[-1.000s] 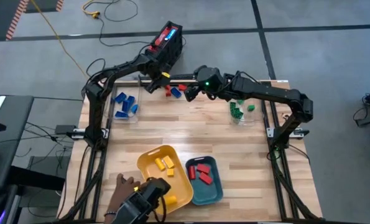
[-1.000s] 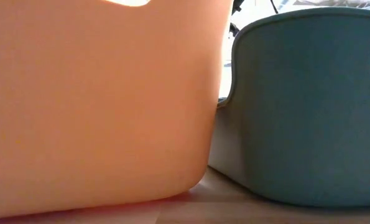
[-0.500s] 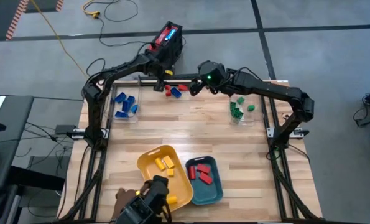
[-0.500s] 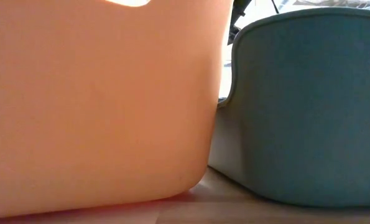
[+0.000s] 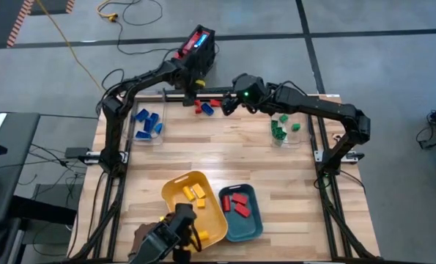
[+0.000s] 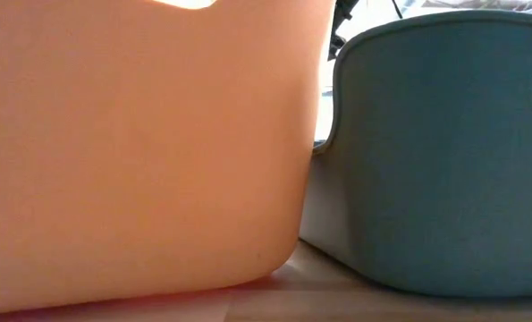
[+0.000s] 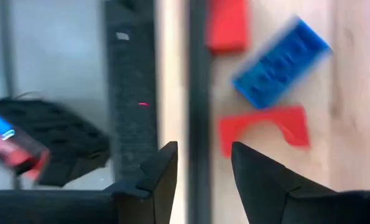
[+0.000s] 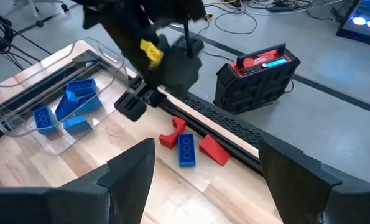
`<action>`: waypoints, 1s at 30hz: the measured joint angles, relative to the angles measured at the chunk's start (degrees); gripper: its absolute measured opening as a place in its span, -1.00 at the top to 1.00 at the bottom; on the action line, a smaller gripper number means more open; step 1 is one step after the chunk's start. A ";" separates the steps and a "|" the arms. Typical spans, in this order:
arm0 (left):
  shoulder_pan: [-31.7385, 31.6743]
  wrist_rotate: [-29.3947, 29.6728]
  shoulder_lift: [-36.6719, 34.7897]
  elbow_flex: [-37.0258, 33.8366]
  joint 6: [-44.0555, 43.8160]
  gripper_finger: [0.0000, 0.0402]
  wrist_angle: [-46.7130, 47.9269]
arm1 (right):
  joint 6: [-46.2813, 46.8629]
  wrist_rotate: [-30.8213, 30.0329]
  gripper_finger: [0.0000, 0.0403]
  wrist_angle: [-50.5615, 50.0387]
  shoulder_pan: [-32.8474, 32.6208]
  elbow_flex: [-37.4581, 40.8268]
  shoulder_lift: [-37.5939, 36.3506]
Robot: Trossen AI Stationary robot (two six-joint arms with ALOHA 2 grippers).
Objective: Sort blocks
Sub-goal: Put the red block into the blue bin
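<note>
At the bench's (image 5: 291,183) near edge, about 6 o'clock, the yellow tray (image 5: 194,205) held yellow blocks (image 5: 194,193) and the teal tray (image 5: 240,212) red ones (image 5: 237,204). Farther out sat blue blocks (image 5: 148,122) at 10 o'clock and green blocks (image 5: 279,127) at 2. At 12, three loose bricks (image 5: 204,107), two red and one blue, lay unsorted. My left gripper (image 5: 191,93) had slid over the far rail, its fingers (image 7: 161,180) narrowing around nothing. The right gripper (image 5: 227,106) hovered beside the bricks, fingers (image 8: 132,171) spread, holding still.
</note>
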State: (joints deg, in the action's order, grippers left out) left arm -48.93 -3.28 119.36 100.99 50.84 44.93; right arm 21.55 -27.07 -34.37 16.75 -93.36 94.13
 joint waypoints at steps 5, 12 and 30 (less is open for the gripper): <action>-0.78 -1.87 0.78 -0.02 9.91 0.31 1.61 | 0.04 0.02 -0.50 0.19 -0.26 0.00 0.00; -1.33 -5.23 1.15 0.00 14.04 0.36 2.27 | 0.04 0.11 -0.50 0.80 -0.24 0.00 0.00; 0.01 -16.67 1.70 10.29 -22.66 0.38 10.88 | 0.08 0.26 -0.50 0.53 0.70 0.00 0.00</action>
State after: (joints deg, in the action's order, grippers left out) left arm -48.92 -19.96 121.05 111.28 28.18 55.81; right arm 21.63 -26.81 -33.83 17.45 -93.36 94.13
